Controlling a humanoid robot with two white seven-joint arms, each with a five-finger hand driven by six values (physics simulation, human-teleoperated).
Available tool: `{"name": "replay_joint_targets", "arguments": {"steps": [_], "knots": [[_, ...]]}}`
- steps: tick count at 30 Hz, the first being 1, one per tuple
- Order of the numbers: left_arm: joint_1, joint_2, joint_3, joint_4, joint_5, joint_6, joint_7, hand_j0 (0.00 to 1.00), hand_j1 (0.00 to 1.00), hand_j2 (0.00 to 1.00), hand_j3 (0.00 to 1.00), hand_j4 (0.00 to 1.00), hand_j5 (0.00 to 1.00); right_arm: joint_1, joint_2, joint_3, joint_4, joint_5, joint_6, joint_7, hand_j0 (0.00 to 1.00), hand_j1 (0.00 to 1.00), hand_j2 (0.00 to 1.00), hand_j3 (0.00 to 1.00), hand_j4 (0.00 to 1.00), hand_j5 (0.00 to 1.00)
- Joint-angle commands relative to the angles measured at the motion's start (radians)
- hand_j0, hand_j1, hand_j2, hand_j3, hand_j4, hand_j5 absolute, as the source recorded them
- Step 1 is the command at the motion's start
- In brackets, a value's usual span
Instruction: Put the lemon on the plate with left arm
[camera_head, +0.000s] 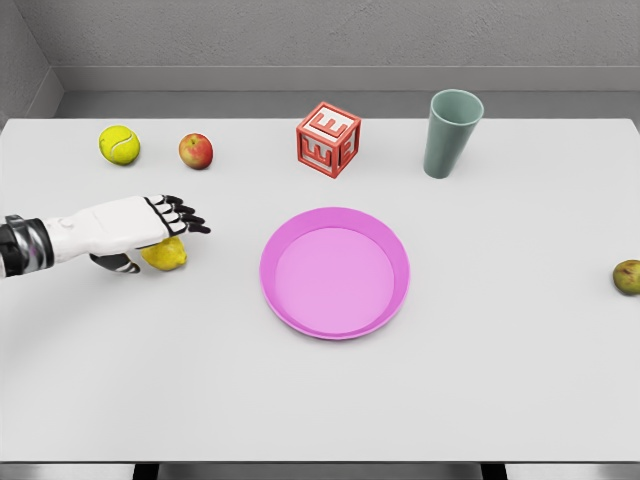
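Observation:
The yellow lemon (166, 254) lies on the white table left of the pink plate (334, 272), partly hidden under my left hand (160, 232). That hand comes in from the left edge and hovers right over the lemon, fingers (183, 217) stretched out flat above it and the thumb low at its left side. The fingers are not closed around the fruit. The plate holds nothing. My right arm does not show.
At the back left sit a tennis ball (119, 144) and a red apple (196, 151). A red letter cube (328, 139) and a grey-green cup (450, 133) stand behind the plate. A brownish fruit (627, 277) lies at the right edge.

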Motion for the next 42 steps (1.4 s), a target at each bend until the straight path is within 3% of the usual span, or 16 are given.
{"name": "replay_joint_targets", "arguments": {"steps": [1,7,13,17,22,26,42], "knots": [[0.000,-0.003,0.001,-0.001,-0.023,0.001,0.001,0.97,0.97,0.97,0.97,0.97,0.97,0.000,0.000,0.000,0.000,0.000,0.000,0.001,1.00,1.00,1.00,1.00,1.00,1.00],[-0.002,-0.004,-0.019,-0.006,-0.022,0.001,0.001,0.86,0.86,0.86,0.86,0.86,0.86,0.000,0.000,0.000,0.000,0.000,0.000,0.000,1.00,1.00,1.00,1.00,1.00,1.00],[-0.008,-0.003,-0.051,-0.001,-0.018,0.001,0.002,0.86,0.86,0.86,0.86,0.86,0.86,0.000,0.000,0.000,0.000,0.000,0.000,0.000,1.00,1.00,1.00,1.00,1.00,1.00],[-0.011,-0.001,-0.056,0.000,-0.022,0.001,0.001,0.71,0.71,0.71,0.71,0.71,0.71,0.000,0.000,0.000,0.000,0.000,0.000,0.000,1.00,1.00,1.00,1.00,1.00,1.00],[-0.018,-0.001,-0.056,0.039,-0.020,0.001,0.002,0.71,0.71,0.71,0.71,0.71,0.71,0.000,0.000,0.000,0.000,0.000,0.000,0.000,1.00,1.00,1.00,1.00,1.00,1.00],[-0.020,-0.001,-0.056,0.048,-0.022,0.001,0.001,0.59,0.59,0.59,0.59,0.59,0.59,0.000,0.000,0.000,0.001,0.000,0.000,0.000,1.00,1.00,1.00,1.00,1.00,1.00],[-0.044,-0.012,-0.041,0.043,-0.009,0.001,0.001,0.56,0.56,0.56,0.56,0.56,0.56,0.000,0.000,0.000,0.001,0.000,0.000,0.000,1.00,1.00,1.00,1.00,1.00,1.00]]}}
